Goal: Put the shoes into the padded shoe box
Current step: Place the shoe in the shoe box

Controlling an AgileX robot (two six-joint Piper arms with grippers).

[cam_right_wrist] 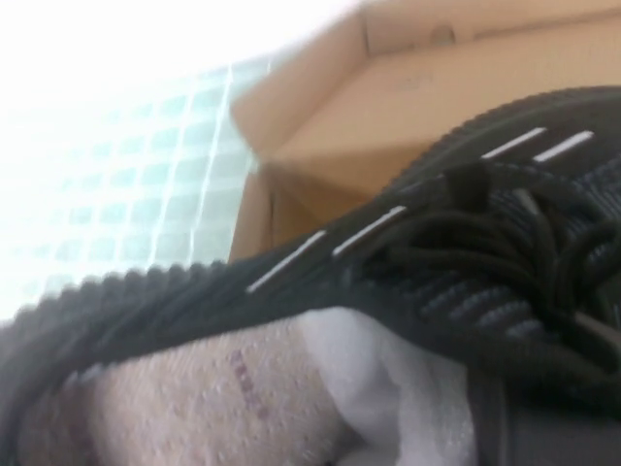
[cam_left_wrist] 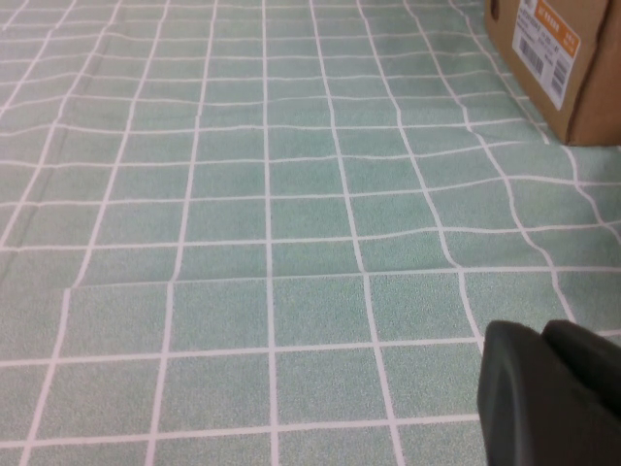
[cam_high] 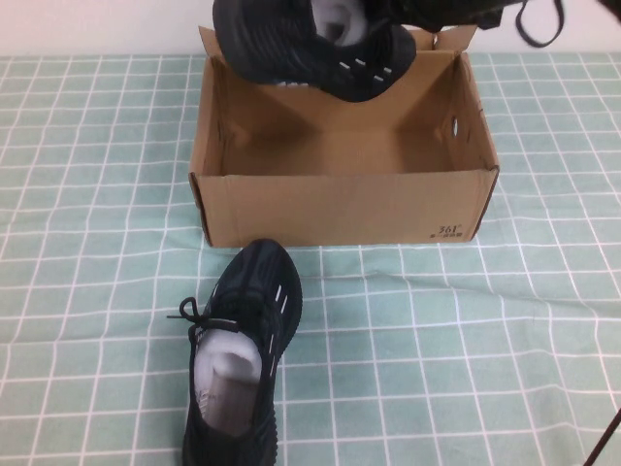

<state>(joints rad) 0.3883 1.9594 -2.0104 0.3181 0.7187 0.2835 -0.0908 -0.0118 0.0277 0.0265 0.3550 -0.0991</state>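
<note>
The brown cardboard shoe box (cam_high: 340, 209) stands open at the middle of the table. One black sneaker (cam_high: 291, 44) hangs tilted over the box's far left part, held by my right gripper (cam_high: 393, 24), which is shut on its collar beside the white paper stuffing. The right wrist view shows this shoe (cam_right_wrist: 466, 252) close up, with the box (cam_right_wrist: 388, 107) behind it. The other black sneaker (cam_high: 238, 349) lies on the cloth in front of the box, toe toward the box. My left gripper (cam_left_wrist: 543, 335) is out of the high view, low over bare cloth, shut and empty.
A green checked tablecloth (cam_high: 466, 349) covers the table, with folds in front of the box. The box's labelled corner (cam_left_wrist: 572, 68) shows far off in the left wrist view. A black cable (cam_high: 606, 437) crosses the near right corner.
</note>
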